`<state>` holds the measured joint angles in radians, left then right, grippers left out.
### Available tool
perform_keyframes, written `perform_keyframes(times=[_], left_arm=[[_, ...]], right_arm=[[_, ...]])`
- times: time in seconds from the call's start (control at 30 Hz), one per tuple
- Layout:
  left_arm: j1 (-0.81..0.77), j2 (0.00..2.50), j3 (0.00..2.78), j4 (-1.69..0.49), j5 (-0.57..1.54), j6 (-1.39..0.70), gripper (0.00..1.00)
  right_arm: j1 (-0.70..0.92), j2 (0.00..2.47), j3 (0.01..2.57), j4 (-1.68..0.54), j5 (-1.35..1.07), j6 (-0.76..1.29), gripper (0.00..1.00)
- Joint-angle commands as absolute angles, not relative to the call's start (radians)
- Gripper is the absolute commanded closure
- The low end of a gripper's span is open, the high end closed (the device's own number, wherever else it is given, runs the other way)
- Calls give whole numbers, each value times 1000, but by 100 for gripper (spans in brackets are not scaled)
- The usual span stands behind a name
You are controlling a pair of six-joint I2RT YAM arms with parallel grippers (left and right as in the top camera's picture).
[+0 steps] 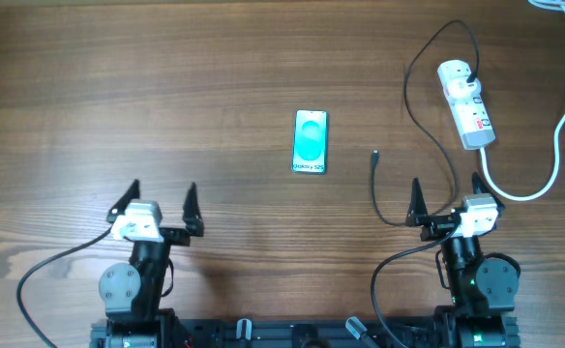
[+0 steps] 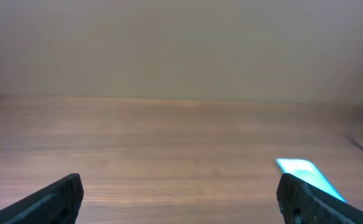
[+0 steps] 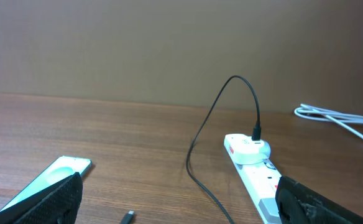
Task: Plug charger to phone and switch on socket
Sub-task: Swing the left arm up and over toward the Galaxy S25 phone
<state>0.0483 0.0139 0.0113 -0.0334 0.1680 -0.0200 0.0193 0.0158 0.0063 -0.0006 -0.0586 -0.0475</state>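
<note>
The phone (image 1: 310,141) lies flat mid-table, turquoise screen up, its white lettered strip at the near end. It also shows in the right wrist view (image 3: 45,180) and the left wrist view (image 2: 306,171). The socket (image 1: 466,104) lies at the far right with the white adapter (image 3: 248,149) plugged into its far end. The charger cable (image 1: 428,126) loops from the adapter to its plug tip (image 1: 374,155), which lies loose on the table right of the phone; the tip shows in the right wrist view (image 3: 127,217). My left gripper (image 1: 157,204) and right gripper (image 1: 445,193) are open, empty, near the front edge.
The socket's thick white cord (image 1: 553,145) curves off its near end and runs up the right edge to the far corner. It also shows in the right wrist view (image 3: 337,116). A plain wall stands behind the table.
</note>
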Motion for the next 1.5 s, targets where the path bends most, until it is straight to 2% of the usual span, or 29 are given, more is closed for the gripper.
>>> perform_keyframes(times=[0.0,0.07,0.13,0.23,0.33,0.47,0.57,0.63,0.73,0.87,0.97,1.03,1.07,1.17,1.23,1.37,1.47], left_arm=[[57,10,6,-49,284,-41,0],[57,11,6,-37,285,-41,0],[56,11,6,22,397,-83,0],[56,11,6,178,903,-337,0],[56,11,6,377,1110,-384,0],[56,11,6,745,1092,-586,0],[57,11,17,997,879,-720,0],[56,11,52,1023,730,-750,0],[56,17,130,1018,649,-748,0],[57,63,297,932,584,-748,0],[57,144,492,682,591,-749,0],[57,227,673,327,608,-748,0],[57,310,823,23,607,-688,0],[57,451,1026,-321,617,-521,0],[57,516,1100,-466,617,-512,0],[56,597,1116,-440,774,-516,0],[56,652,1118,-378,898,-618,0]], right_arm=[[25,17,5,1,-48,-52,0],[25,17,5,1,-49,-52,0],[25,17,5,1,-49,-52,0],[25,17,5,1,-49,-52,0],[25,17,5,1,-49,-52,0],[25,17,5,1,-48,-52,0],[25,17,5,1,-48,-52,0],[25,17,5,1,-49,-52,0],[25,17,5,1,-49,-52,0],[25,17,5,1,-49,-52,0],[25,17,5,1,-49,-52,0],[25,17,5,1,-49,-52,0],[25,17,5,1,-49,-52,1],[25,17,5,1,-48,-52,0],[25,17,5,1,-48,-52,0],[25,17,5,1,-48,-52,1],[25,17,5,1,-48,-52,0]])
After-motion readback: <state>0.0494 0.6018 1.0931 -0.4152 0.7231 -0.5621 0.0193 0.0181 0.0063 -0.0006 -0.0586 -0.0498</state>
